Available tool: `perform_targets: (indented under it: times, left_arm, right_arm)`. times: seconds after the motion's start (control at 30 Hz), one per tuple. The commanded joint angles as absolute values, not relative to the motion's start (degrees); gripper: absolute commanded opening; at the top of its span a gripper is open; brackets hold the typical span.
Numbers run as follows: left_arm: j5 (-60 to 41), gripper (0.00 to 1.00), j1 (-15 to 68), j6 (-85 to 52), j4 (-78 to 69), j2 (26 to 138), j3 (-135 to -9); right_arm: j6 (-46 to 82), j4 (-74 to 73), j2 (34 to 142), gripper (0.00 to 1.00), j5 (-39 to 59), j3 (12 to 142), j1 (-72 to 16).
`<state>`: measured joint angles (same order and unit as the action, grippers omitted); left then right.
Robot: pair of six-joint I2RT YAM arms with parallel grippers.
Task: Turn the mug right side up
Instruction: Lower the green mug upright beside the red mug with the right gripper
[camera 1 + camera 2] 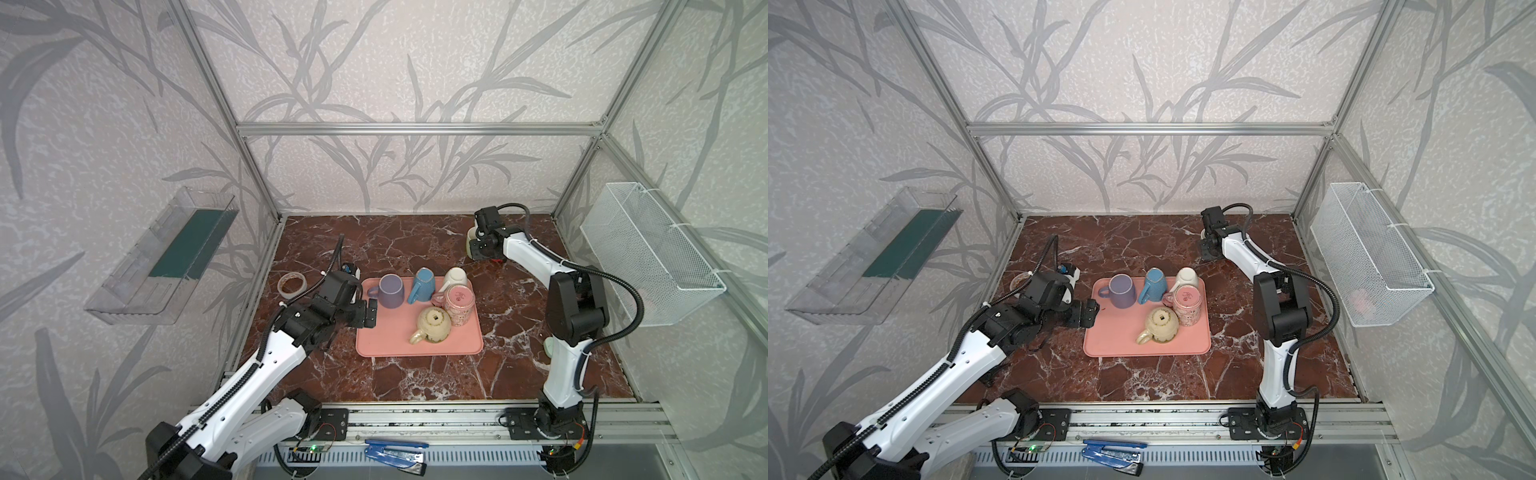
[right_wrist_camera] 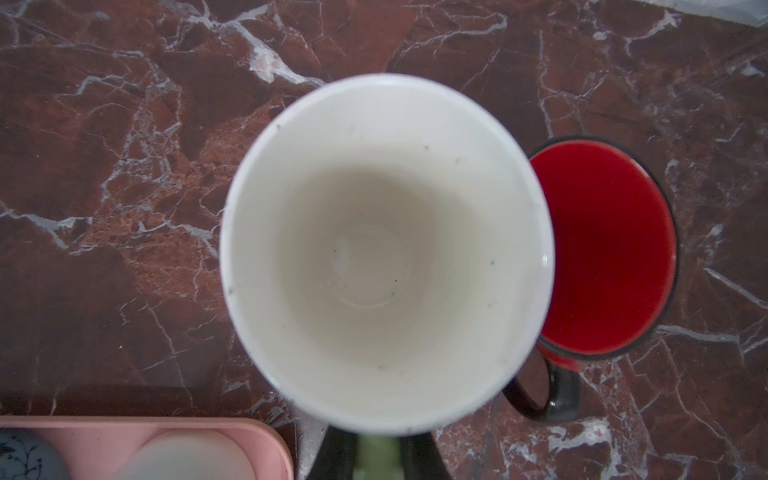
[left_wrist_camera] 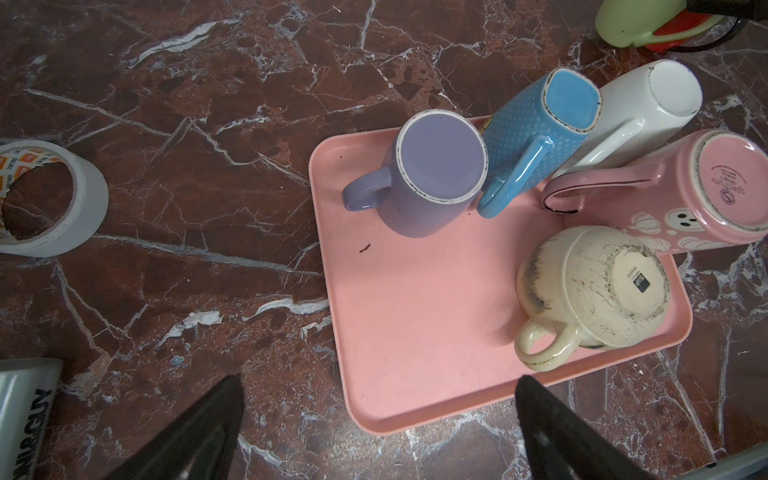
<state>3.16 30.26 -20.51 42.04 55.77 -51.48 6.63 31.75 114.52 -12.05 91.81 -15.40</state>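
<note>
1. Top views, bench: a pink tray (image 1: 395,336) sits mid-bench and carries five mugs, all mouth-down. The purple mug (image 1: 392,291), blue mug (image 1: 423,284) and white mug (image 1: 454,277) stand along its far side. The pink patterned mug (image 1: 458,302) is just in front of the white one, and the cream mug (image 1: 433,325) stands nearer the front. A tape roll (image 1: 291,284) lies on the bench left of the tray.
2. Top views, arms: the left gripper (image 1: 370,311) hovers at the tray's left edge, fingers spread, holding nothing. The right gripper (image 1: 476,244) is just beyond the far right corner of the tray, against the pale green mug (image 1: 471,236).
3. Top views, wall containers: a wire basket (image 1: 648,257) hangs on the right wall; something pinkish shows through its mesh, too blurred to name. A clear bin (image 1: 124,291) on the left wall holds a dark green sheet.
4. Left wrist: all five mug bases face up, and the front left part of the tray is bare. The two fingers stand wide apart, one over the bench, one over the tray's near rim.
5. Right wrist: the pale green mug is mouth-up, its white interior empty. The fingers are clamped on a green part of it at the rim's edge. Whether its base touches the bench cannot be told. A red mug (image 2: 602,249), also mouth-up and empty, stands just beside it.
</note>
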Motion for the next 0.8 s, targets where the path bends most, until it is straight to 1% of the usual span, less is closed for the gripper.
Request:
perform_targets:
  times: [0.0,0.57,0.77]
  left_arm:
    - [3.6,1.0,30.0,-19.4,43.2,56.2,-51.0]
    - [3.6,0.99,29.9,-19.7,43.1,57.5,-51.0]
    - [3.4,0.99,29.9,-19.7,43.0,57.8,-51.1]
  right_arm:
    - [7.5,28.0,114.7,0.0,-14.1,94.8,-14.9]
    - [6.3,27.9,118.9,0.0,-14.0,97.2,-14.2]
    - [6.2,28.3,119.2,0.11,-13.4,97.4,-14.2]
